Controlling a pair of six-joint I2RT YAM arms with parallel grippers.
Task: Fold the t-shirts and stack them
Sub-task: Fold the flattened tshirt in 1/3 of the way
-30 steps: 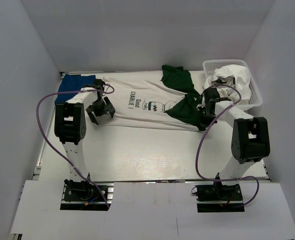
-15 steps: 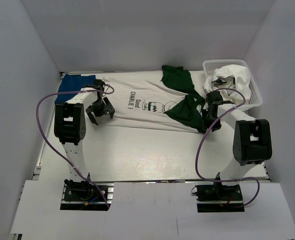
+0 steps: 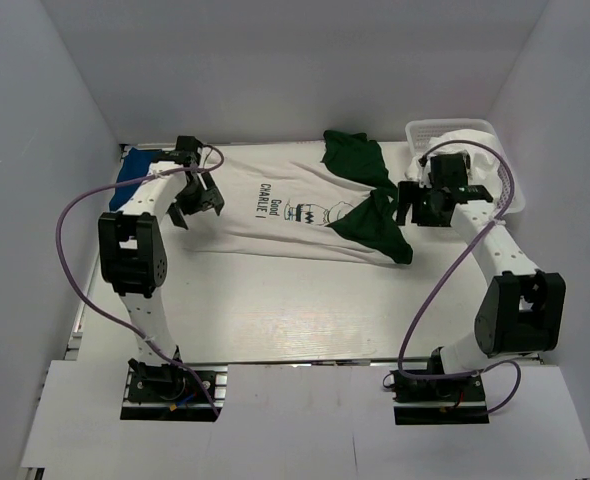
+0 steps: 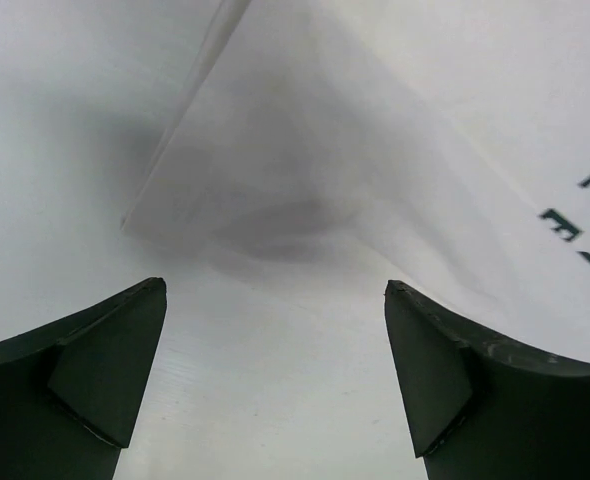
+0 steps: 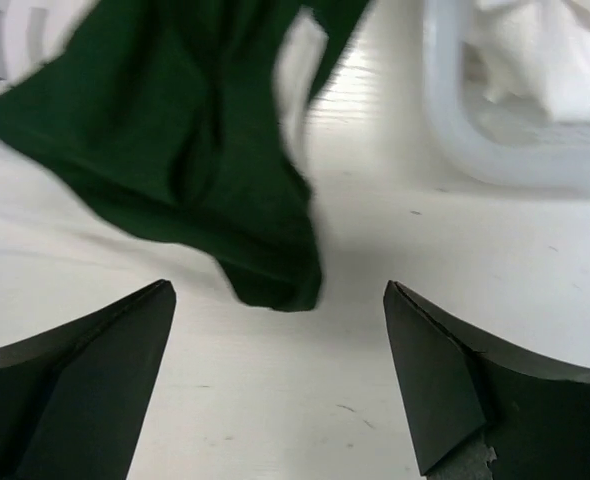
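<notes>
The royal-blue tee point(image 3: 133, 168) lies at the far-left corner of the table point(image 3: 275, 300). Just beside it the left claw point(image 4: 275, 290) hangs released and empty over the hem corner of the white tee point(image 3: 285, 200), which is spread print-up. Its near green sleeve point(image 5: 195, 150) lies crumpled just ahead of the right claw point(image 5: 280, 290), also released and holding nothing, near the basket point(image 3: 516, 200). The step looks like squaring the shirt for folding. Next calls for pinching that sleeve and laying it inward
</notes>
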